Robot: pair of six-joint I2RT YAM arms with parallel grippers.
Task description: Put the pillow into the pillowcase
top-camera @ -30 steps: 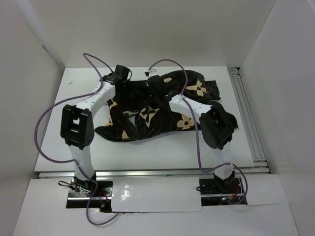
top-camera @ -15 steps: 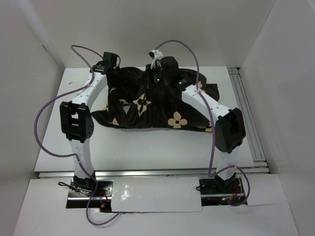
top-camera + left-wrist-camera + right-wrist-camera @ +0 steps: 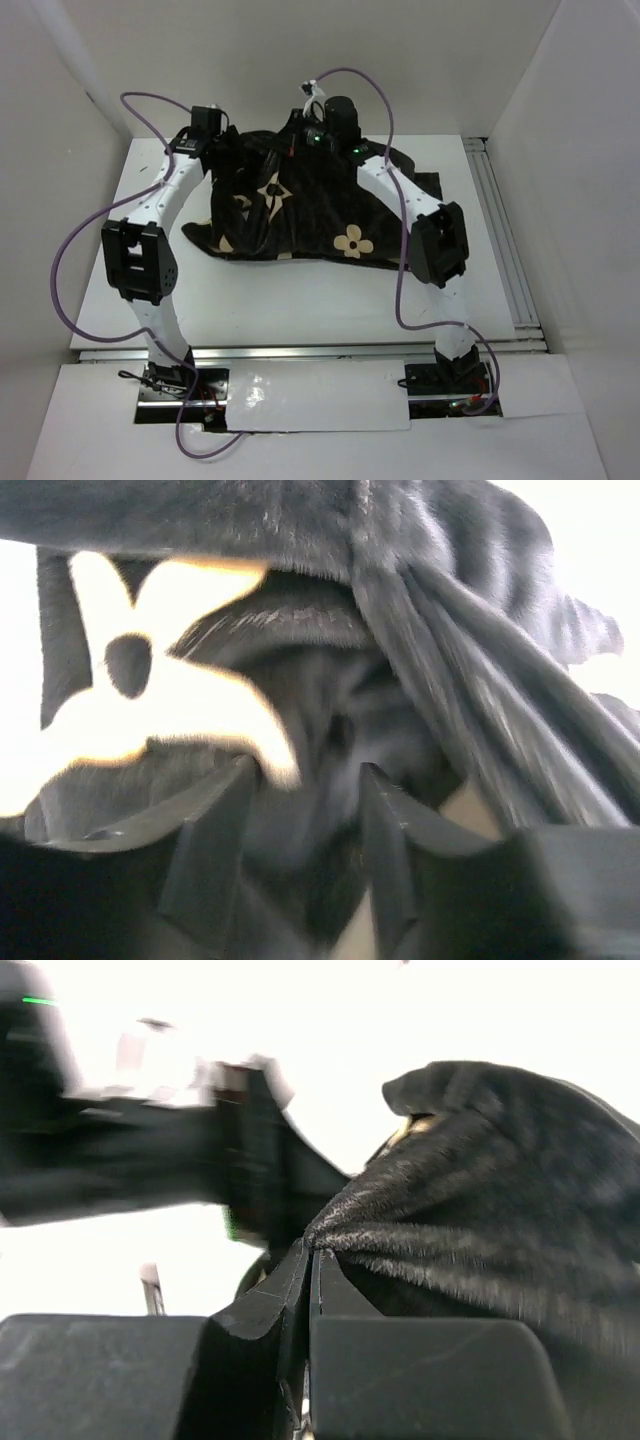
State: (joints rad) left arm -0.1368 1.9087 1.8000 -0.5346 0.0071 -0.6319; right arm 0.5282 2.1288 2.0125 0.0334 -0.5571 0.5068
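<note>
The dark brown plush pillowcase with tan flower prints hangs tented over the far middle of the white desk; right hand pinches its fold, left hand half-open around cloth

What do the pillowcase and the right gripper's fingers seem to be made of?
Pillowcase: plush short-pile fabric, dark with tan printed motifs; fuzzy nap and soft folds show up close. Right gripper fingers: matte black rigid material, probably plastic; flat faces, crisp edges, no shine.
</note>
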